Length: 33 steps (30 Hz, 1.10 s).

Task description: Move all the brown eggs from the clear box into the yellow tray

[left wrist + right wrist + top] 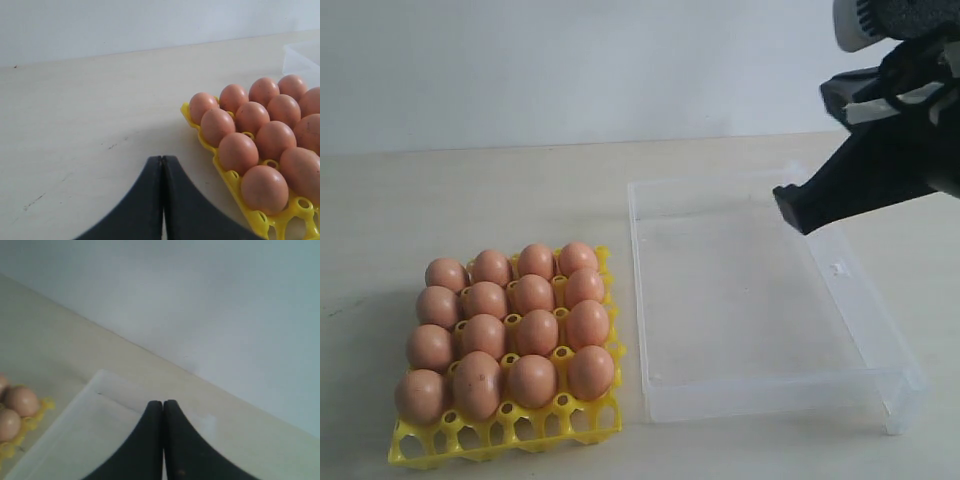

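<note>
Several brown eggs (510, 325) fill the cups of the yellow tray (500, 438) at the front left of the table; they also show in the left wrist view as brown eggs (260, 135) in the yellow tray (227, 175). The clear box (760, 310) lies to the tray's right and holds no eggs. My right gripper (790, 205) hangs above the box's far right corner, shut and holding nothing; it shows as the right gripper (163, 403) over the clear box (75, 430). My left gripper (162, 158) is shut and holding nothing, over bare table beside the tray; it is out of the exterior view.
The beige tabletop (470, 200) runs back to a pale wall (570, 60). One row of tray cups (470, 440) at the front edge holds no egg. The box's small clasp tab (838, 268) sits on its right wall.
</note>
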Each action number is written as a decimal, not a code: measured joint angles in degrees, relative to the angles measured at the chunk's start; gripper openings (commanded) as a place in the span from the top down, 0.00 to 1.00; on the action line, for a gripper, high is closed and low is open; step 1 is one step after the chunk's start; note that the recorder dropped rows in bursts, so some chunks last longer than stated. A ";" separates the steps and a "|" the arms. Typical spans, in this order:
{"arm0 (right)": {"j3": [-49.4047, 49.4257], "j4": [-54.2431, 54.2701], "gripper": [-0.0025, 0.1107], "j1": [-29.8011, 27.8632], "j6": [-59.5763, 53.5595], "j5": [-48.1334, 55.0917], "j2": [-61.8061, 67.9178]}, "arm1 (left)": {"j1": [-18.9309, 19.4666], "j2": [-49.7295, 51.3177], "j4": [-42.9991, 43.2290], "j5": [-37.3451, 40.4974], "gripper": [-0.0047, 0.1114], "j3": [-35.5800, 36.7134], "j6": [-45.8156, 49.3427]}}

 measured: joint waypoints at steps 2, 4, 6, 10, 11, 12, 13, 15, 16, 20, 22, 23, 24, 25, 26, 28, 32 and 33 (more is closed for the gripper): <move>0.04 0.32 0.98 -2.20 1.15 5.94 1.02 | 0.00 0.00 0.00 0.00 0.96 0.00 0.00; 0.04 0.32 0.98 -4.27 2.20 10.50 2.77 | 0.00 0.00 0.00 0.00 0.96 0.00 0.00; 0.04 0.06 0.98 -6.29 2.56 15.01 4.57 | 0.00 0.00 0.00 0.00 0.96 0.00 0.00; -0.43 -2.36 0.98 -8.69 2.71 20.77 7.91 | 0.00 0.00 0.00 0.00 0.96 0.00 0.00; -0.93 -2.79 0.98 -8.94 2.71 21.41 8.54 | 0.00 0.00 0.00 0.00 0.96 0.00 0.00; -1.19 -2.90 0.98 -8.95 2.75 21.63 8.96 | 0.00 0.00 0.00 0.00 0.96 0.00 0.00; -1.44 -3.21 0.98 -9.02 2.84 22.03 9.20 | 0.00 0.00 0.00 0.00 0.96 0.00 0.00; -1.58 -3.34 0.98 -9.07 2.84 22.45 9.22 | 0.00 0.00 0.00 0.00 0.96 0.00 0.00; -1.58 -3.45 0.98 -9.17 2.84 22.53 9.22 | 0.00 0.00 0.00 0.00 0.96 0.00 0.00; -1.58 -5.26 0.98 -9.17 2.97 22.78 9.31 | 0.00 0.00 0.00 0.00 0.96 0.00 0.00; -1.58 -5.66 0.98 -9.17 2.97 23.32 9.31 | 0.00 0.00 0.00 0.00 0.96 0.00 0.00; -1.58 -5.82 0.98 -9.17 2.97 23.46 9.31 | 0.00 0.00 0.00 0.00 0.96 0.00 0.00; -1.58 -5.94 0.98 -9.17 2.97 23.72 9.04 | 0.00 0.00 0.00 0.00 0.96 0.00 0.00; -1.58 -5.94 0.98 -9.17 2.97 23.71 8.81 | 0.00 0.00 0.00 0.00 0.96 0.00 0.00; -1.58 -6.05 0.98 -9.17 3.01 23.59 8.38 | 0.00 0.00 0.00 0.00 0.96 0.00 0.00; -1.58 -6.05 0.98 -9.17 3.01 22.16 7.21 | 0.00 0.00 0.00 0.00 0.96 0.00 0.00; -1.58 -7.08 0.98 -9.17 3.01 19.34 2.78 | 0.00 0.00 0.00 0.00 0.96 0.00 0.00; -1.45 -7.08 0.98 -9.31 3.01 18.78 1.01 | 0.00 0.00 0.00 0.00 0.96 0.00 0.00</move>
